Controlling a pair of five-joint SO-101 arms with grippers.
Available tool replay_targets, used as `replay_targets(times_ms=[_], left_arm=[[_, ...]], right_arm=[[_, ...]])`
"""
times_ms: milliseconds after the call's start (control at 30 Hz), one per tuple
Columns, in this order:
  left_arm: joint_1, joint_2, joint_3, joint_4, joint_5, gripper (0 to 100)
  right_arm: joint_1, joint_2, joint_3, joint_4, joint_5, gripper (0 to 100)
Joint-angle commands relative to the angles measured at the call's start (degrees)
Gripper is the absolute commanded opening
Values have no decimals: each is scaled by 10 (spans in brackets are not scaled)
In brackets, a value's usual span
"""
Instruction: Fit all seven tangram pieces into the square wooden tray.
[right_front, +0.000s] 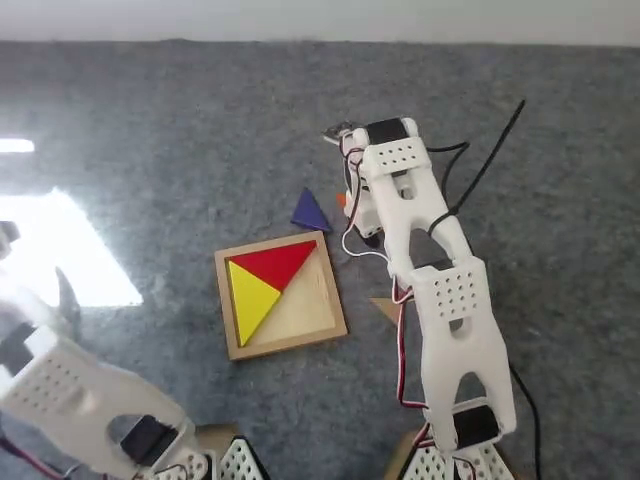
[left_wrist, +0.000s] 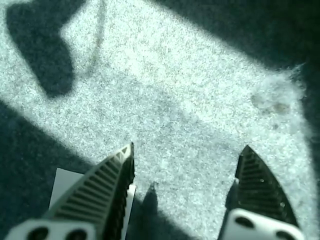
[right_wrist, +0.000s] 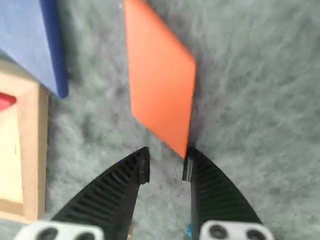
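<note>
At the left, the left gripper (left_wrist: 189, 147) hangs over the grey mat (right_front: 150, 150). Its jaws stand wide apart and it grasps nothing. A white sheet (left_wrist: 65, 181) lies on the mat just beside one finger.

In the middle of the mat lies the tray (right_front: 335, 300), a little turned. Two pieces are inside it. The yellow triangle (right_front: 250, 295) lies along the left wall and the red triangle (right_front: 275, 262) lies along the far wall. They touch along one side, with their tips meeting near the middle of the tray. The rest of the tray floor is bare wood.

The blue triangle (right_front: 310, 211) lies on the mat just outside the far right corner of the tray. To its right lies the orange piece (right_wrist: 160, 85), a parallelogram, flat on the mat. The right gripper (right_wrist: 166, 157) is low over it with the jaws a little apart and holds nothing. One corner of the orange piece is at the tip of one finger (right_wrist: 205, 180).

Right of the tray, a tan triangle (right_front: 385, 308) lies on the mat, partly under the right arm (right_front: 455, 320).
</note>
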Motion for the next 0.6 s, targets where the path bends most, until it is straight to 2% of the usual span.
replay_targets(times_ms=[0,233,400,567], left_arm=[[-4,-6,-10,-23,-5,316],[0,16,-14,-35,-4,316],[-3,18,-22,-32,-4,316],[-5,21,-26,-33,-4,316]], right_arm=[[24,-82,14,15,10,124],[-15,-197,21,-98,-7,158],[-36,-158,97,-209,-6,236],[-22,-114,106,-224,-6,238]])
